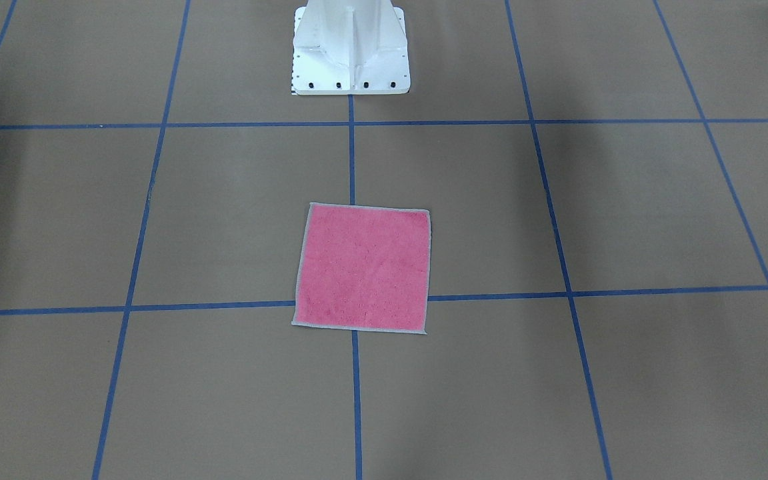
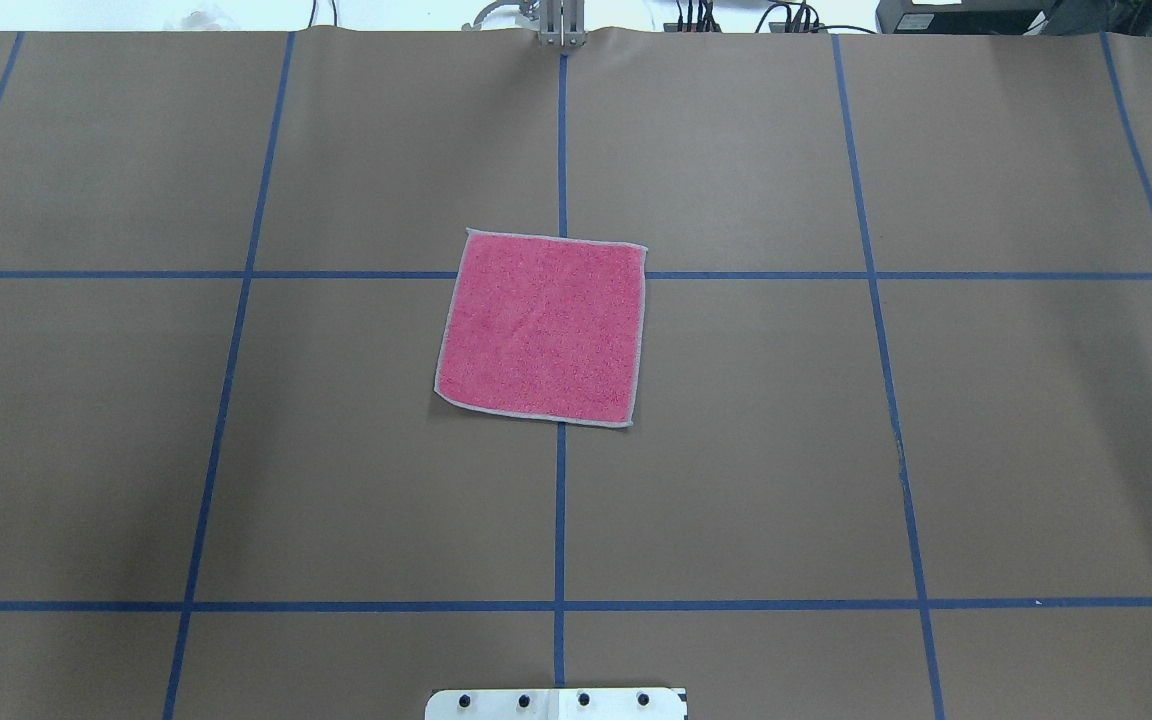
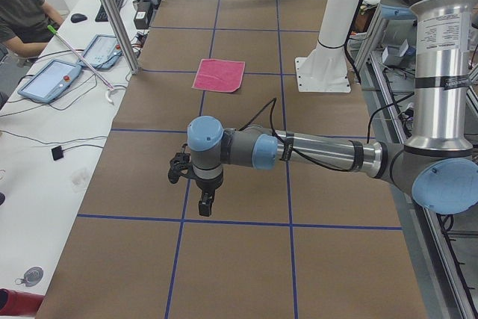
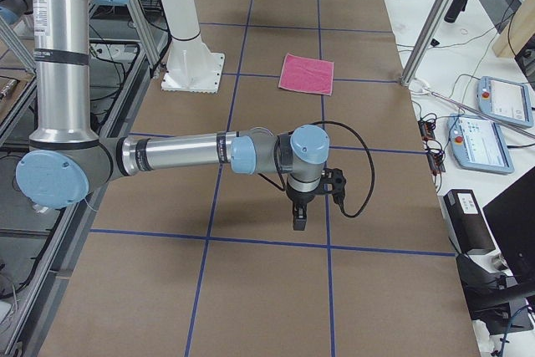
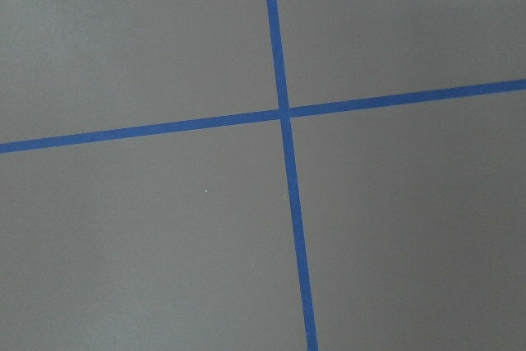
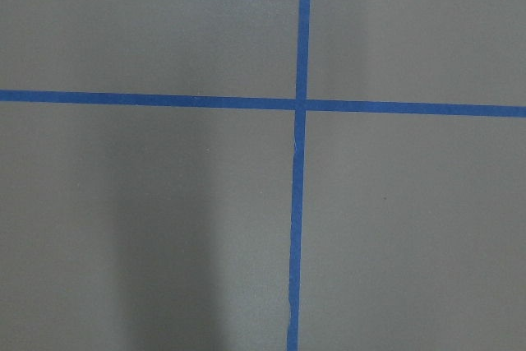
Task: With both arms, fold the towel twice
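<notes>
Shows the towel (image 2: 541, 328) flat and unfolded on the table (image 2: 336, 450), pink face up, light grey edging all round, over a crossing of blue tape lines (image 2: 561, 500). Places it at 12 o'clock from the white pedestal (image 1: 351, 53) in the overhead view, well apart. Finds the left pincer (image 3: 205, 201) and the right pincer (image 4: 299, 215) pointing down over bare table, each well apart from the towel. Cannot tell wide from narrow for either pincer, seen only from the side views. Shows only tape crossings through both wrist cameras.
</notes>
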You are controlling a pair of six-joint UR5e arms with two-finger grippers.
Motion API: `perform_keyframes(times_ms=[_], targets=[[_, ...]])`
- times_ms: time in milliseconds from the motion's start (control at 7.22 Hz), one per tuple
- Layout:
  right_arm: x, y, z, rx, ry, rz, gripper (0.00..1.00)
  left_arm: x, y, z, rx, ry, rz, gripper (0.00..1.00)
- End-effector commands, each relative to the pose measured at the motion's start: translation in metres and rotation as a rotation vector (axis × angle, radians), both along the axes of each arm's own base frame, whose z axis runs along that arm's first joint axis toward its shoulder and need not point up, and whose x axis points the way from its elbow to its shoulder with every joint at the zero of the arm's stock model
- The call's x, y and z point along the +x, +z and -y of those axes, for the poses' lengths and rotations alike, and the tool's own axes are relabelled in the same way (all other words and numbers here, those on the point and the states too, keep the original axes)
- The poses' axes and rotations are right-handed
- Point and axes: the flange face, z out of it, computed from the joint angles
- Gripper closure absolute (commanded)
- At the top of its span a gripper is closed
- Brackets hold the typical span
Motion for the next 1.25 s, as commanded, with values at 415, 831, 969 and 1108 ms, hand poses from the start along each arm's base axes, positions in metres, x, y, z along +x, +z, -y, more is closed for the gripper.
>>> perform_keyframes(times_ms=[415, 831, 969, 1108], targets=[[-0.003, -0.002, 0.0, 0.003, -0.006, 0.003, 0.0, 0.003, 0.014, -0.005, -0.07, -0.046, -0.035, 0.0], [-0.003, -0.008, 0.003, 0.048, -0.007, 0.008, 0.0, 0.005, 0.008, -0.005, -0.066, -0.043, -0.066, 0.0], [-0.005, -0.011, 0.005, 0.094, -0.01, 0.017, 0.0, 0.006, 0.007, -0.005, -0.064, -0.043, -0.071, 0.0], [-0.009, -0.007, 0.001, 0.084, -0.015, 0.021, 0.0, 0.006, 0.008, -0.005, -0.067, -0.044, -0.071, 0.0]])
